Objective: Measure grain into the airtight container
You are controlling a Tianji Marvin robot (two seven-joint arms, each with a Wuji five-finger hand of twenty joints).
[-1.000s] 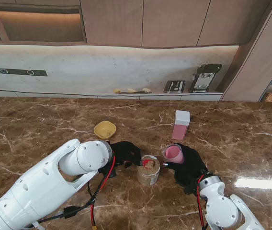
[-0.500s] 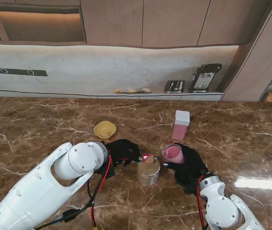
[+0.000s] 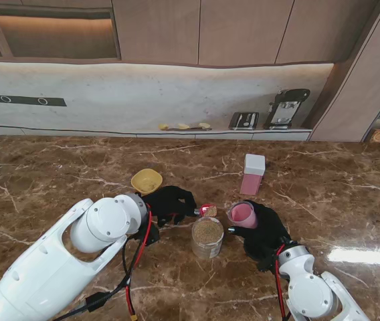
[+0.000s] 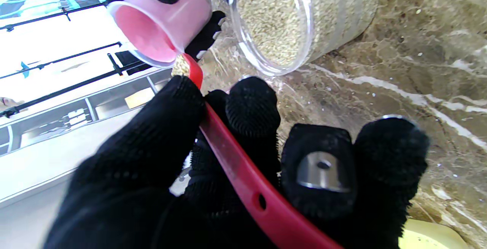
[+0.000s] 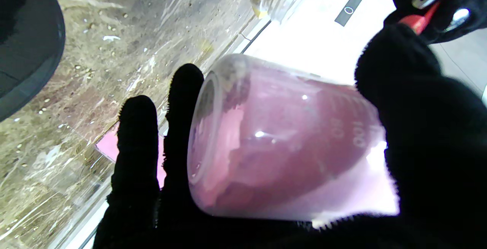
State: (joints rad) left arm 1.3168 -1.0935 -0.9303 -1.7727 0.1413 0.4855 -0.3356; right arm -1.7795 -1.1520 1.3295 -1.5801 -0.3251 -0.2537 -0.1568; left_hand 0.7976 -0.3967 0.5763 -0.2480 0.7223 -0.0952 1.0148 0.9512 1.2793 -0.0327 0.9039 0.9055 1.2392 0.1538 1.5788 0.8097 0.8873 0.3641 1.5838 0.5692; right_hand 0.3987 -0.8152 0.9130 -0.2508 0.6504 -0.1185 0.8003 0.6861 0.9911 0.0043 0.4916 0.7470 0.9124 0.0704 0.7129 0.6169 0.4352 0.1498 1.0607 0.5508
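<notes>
A clear jar of grain [image 3: 207,237] [image 4: 289,21] stands open in the middle of the table. My left hand [image 3: 170,203] [image 4: 213,165] is shut on a red scoop [image 3: 207,210] [image 4: 243,173], whose bowl carries grain and sits beside the rim of a pink measuring cup [image 3: 242,215] [image 4: 159,28]. My right hand [image 3: 263,231] [image 5: 418,135] is shut on that cup [image 5: 289,142], tilting it toward the scoop. A pink airtight container with a white lid [image 3: 252,174] stands farther from me, to the right of the jar.
A small yellow bowl [image 3: 146,180] sits just beyond my left hand. Loose grains speckle the brown marble table [image 3: 324,194] around the jar. Red and black cables [image 3: 136,267] hang along my left arm. A counter with appliances [image 3: 270,117] runs behind the table.
My left hand has lifted the scoop out of the grain jar and holds it, loaded, beside the pink cup. The right hand and cup have stayed put.
</notes>
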